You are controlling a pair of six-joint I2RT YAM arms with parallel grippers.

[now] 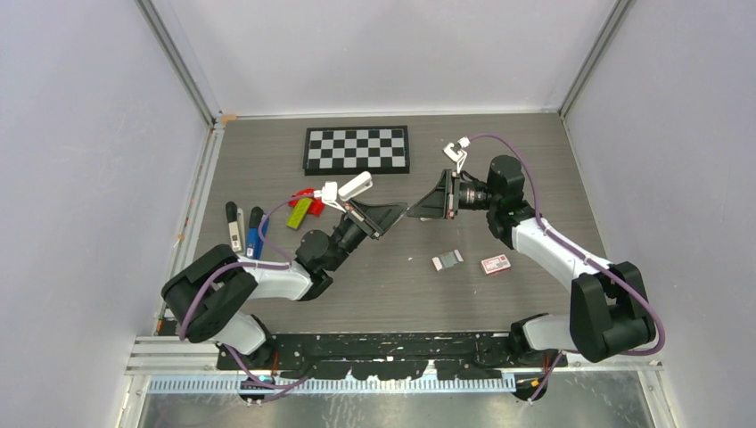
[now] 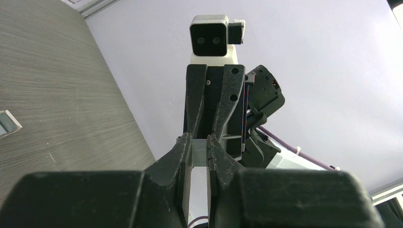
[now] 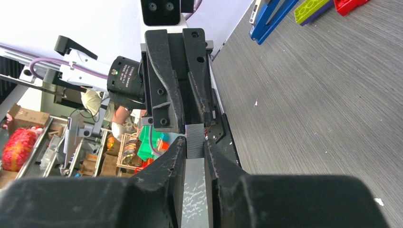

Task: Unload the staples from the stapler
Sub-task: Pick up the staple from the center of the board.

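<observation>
We see L claw (image 2: 199, 144) & R claw (image 3: 194, 142) both clamping grey strip (image 3: 194, 135) betw them; stapler (image 1: 256, 230) well left of L claw

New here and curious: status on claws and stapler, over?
Left claw, right claw shut on one silvery strip, midair. Blue stapler lies far left, untouched. Nothing in the way.

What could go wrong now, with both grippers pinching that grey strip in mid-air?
1. The left gripper and right gripper both clamp the thin grey strip; any pull or twist between the arms could bend or snap it.
2. It hangs above the table, so a poor release could drop it, perhaps scattering pieces.
</observation>
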